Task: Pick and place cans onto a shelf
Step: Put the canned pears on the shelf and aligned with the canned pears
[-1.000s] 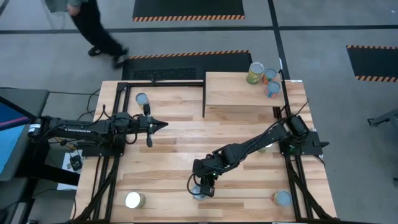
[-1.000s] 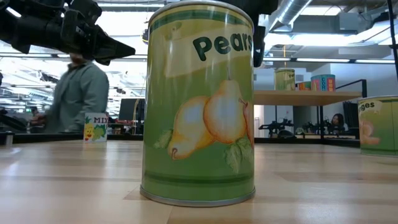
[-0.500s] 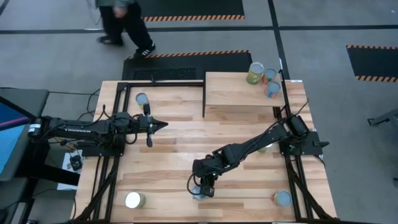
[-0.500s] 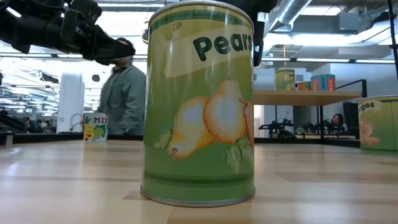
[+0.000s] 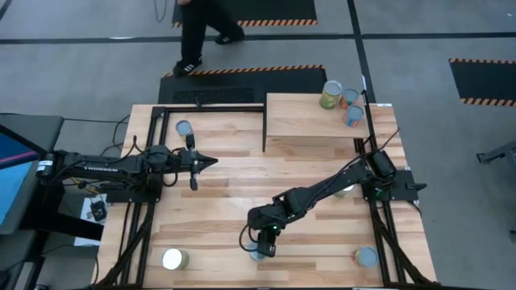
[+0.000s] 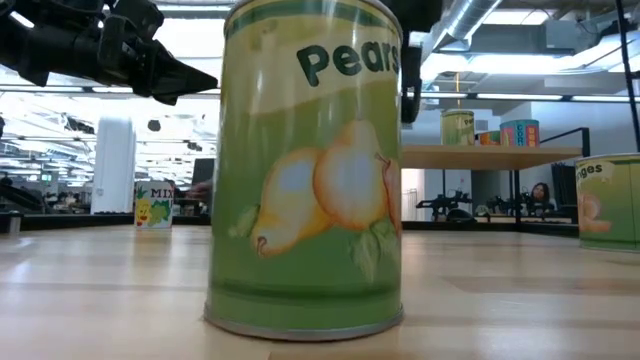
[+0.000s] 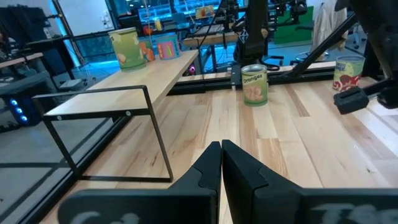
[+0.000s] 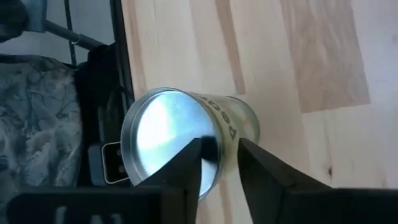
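At the table's left side my left gripper (image 5: pixel 211 162) waits above the planks, fingers pressed together on nothing. Further right, near the front edge, my right gripper (image 5: pixel 260 246) hangs over the green pear-labelled tin with the silver lid (image 6: pixel 305 170). From the wrist, its fingers (image 8: pixel 186 171) look narrowly parted over the lid; whether they grip, I cannot tell. I'd centre on the can, squeeze squarely, lift straight. Right rear, the raised light-wood shelf on its black frame (image 5: pixel 302 117) holds three tins (image 5: pixel 343 101).
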